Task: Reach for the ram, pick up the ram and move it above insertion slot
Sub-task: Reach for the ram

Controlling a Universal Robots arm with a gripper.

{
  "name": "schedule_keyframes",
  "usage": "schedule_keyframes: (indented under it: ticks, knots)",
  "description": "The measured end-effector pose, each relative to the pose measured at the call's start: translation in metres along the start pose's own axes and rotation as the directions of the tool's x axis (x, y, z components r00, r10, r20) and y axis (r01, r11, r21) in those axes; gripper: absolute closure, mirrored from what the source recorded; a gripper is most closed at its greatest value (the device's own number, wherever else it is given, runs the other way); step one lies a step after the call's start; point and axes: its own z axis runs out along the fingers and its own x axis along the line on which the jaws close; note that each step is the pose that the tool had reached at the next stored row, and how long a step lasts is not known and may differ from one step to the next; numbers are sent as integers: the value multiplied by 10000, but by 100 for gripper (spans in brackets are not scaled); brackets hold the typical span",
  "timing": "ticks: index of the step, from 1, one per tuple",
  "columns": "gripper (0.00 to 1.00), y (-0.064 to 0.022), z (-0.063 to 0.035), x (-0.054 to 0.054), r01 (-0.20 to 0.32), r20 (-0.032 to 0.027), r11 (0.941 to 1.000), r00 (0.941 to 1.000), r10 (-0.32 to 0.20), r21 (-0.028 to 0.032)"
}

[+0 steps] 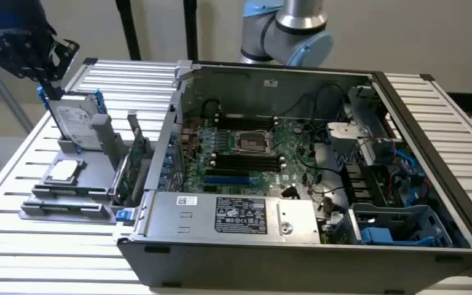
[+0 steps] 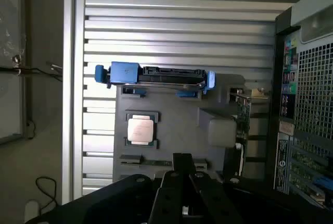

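Gripper (image 1: 53,91), shut, hovered at the exterior view's far left over the fixture's low holders, well apart from the slot (image 1: 244,161).

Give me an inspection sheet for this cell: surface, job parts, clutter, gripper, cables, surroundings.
Surface: slatted metal table carrying a grey fixture and an open PC case.
Job's things: green boards stand on edge in the fixture beside the case; ram not told apart from the card. On the motherboard, black memory slots look empty.
Clutter: hard drive upright in a blue caddy, CPU flat, both in the fixture.
Grippers: gripper above the fixture's low holders, apart from the hard drive.
Cables: black and blue leads inside the case; floor cable.
Surroundings: arm joint behind the case, pale wall.
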Motion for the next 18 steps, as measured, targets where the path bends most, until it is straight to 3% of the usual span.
schedule_keyframes:
  ticks: [14,18]
  knots:
    - [89,0,0,0,0,0,10000,10000,0,0]
    - [89,-119,-1,3,-4,-36,10000,10000,4,1]
